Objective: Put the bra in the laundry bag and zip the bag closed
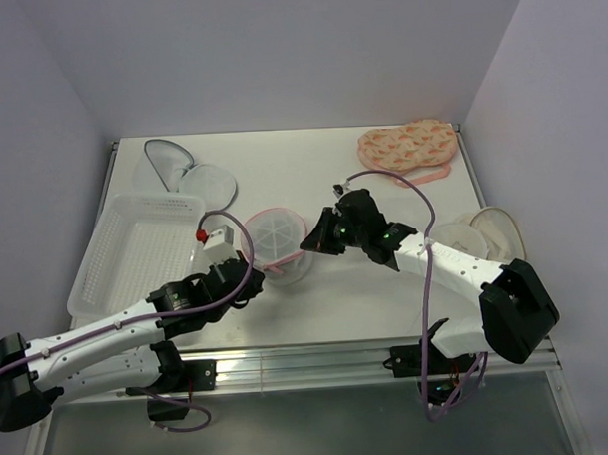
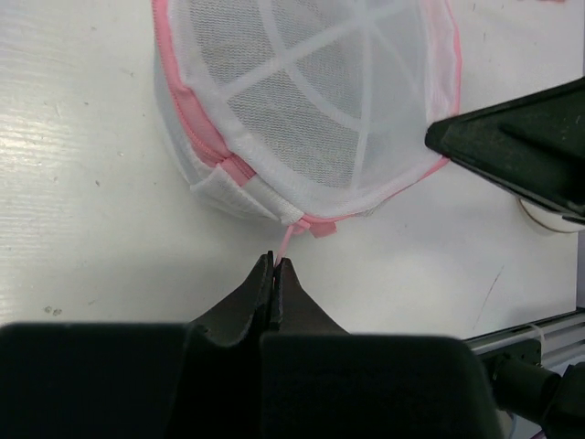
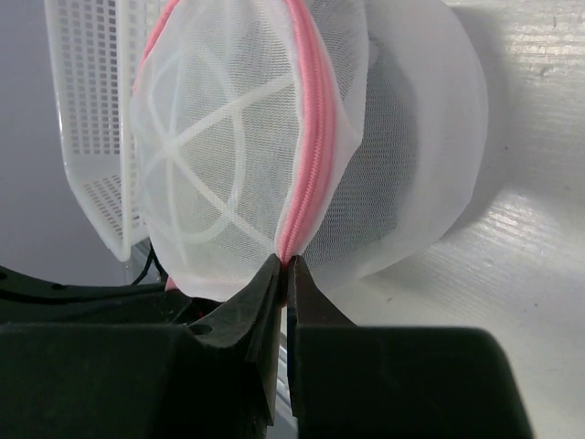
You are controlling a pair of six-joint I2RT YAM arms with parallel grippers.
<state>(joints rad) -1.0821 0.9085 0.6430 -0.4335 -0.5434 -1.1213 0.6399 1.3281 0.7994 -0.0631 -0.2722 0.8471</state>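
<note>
The laundry bag [image 1: 276,238] is a round white mesh pouch with pink zipper trim, mid-table between the two grippers. It also shows in the left wrist view [image 2: 311,101] and the right wrist view [image 3: 274,137]. My left gripper [image 1: 248,272] [image 2: 275,263] is shut on the thin pink zipper pull at the bag's near edge. My right gripper [image 1: 310,242] [image 3: 286,265] is shut on the bag's pink zipper seam at its right side. The bra is not visible; nothing dark shows through the mesh.
A white perforated basket [image 1: 135,248] stands at the left. A white mesh pouch with grey trim [image 1: 182,167] lies at the back left. An orange patterned pouch with a pink strap [image 1: 406,147] lies at the back right. Another white pouch [image 1: 484,236] lies at the right.
</note>
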